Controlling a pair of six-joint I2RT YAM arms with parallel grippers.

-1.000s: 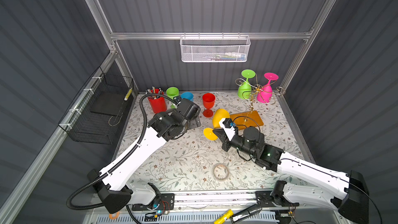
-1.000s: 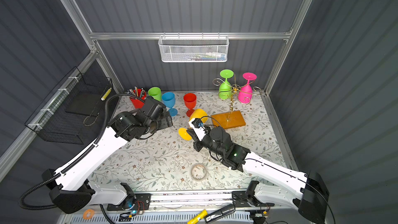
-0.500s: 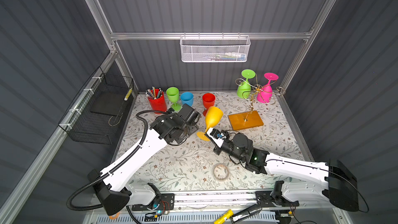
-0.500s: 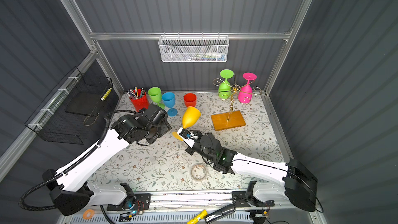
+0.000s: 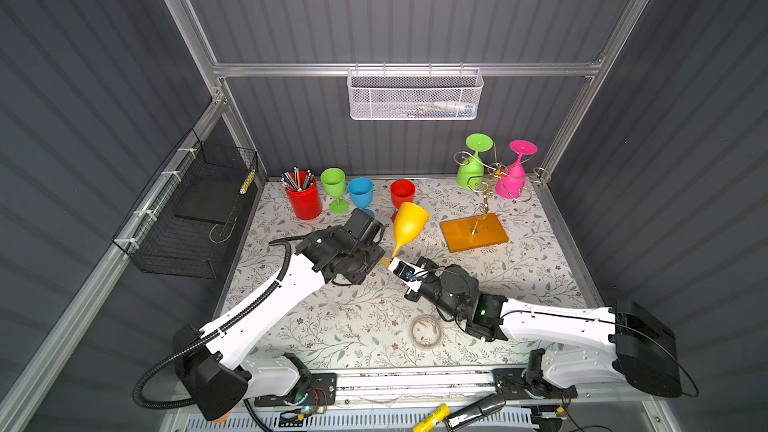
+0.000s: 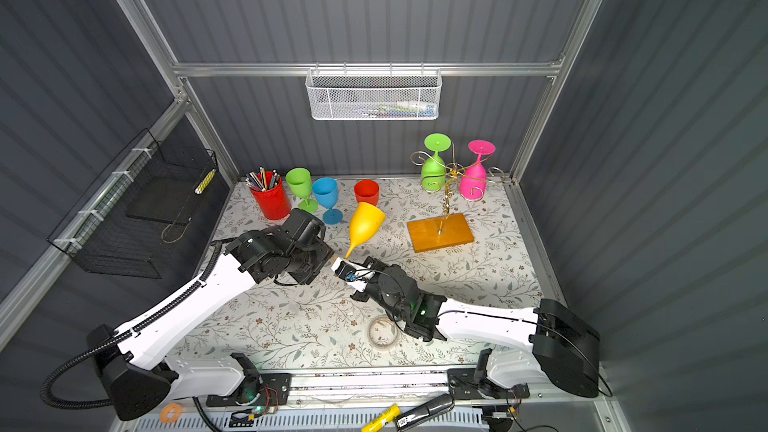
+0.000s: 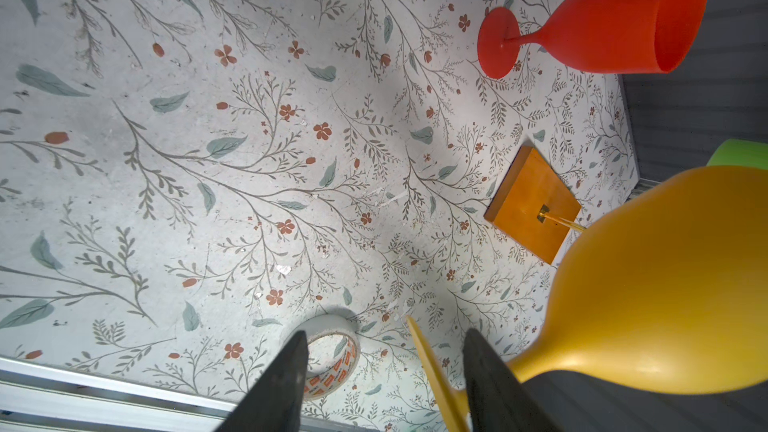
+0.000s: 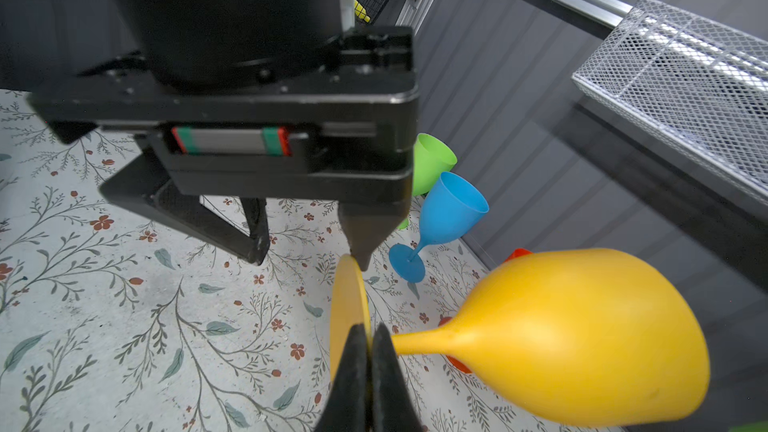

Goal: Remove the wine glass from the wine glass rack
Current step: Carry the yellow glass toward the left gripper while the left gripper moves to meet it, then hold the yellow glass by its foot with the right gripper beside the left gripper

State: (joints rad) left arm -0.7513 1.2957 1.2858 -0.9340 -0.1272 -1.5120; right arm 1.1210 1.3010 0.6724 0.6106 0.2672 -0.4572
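Right pincer (image 8: 370, 351) is clamped tight on the foot disc of the yellow glass (image 5: 409, 222). From here I see the glass off the rack (image 5: 473, 232), held just left of the rack's base in both top views, tilted with the bowl up. Left pincer (image 7: 385, 338) is partly open and gripping nothing. Its fingers (image 7: 490, 376) sit either side of that foot disc, one tip right at the rim. Green glass (image 5: 469, 172) and pink glass (image 5: 509, 184) hang upside down on the rack.

Mat (image 5: 528, 272) open before wine glass rack (image 5: 474, 232); glasses (image 5: 360, 193) crowd back left
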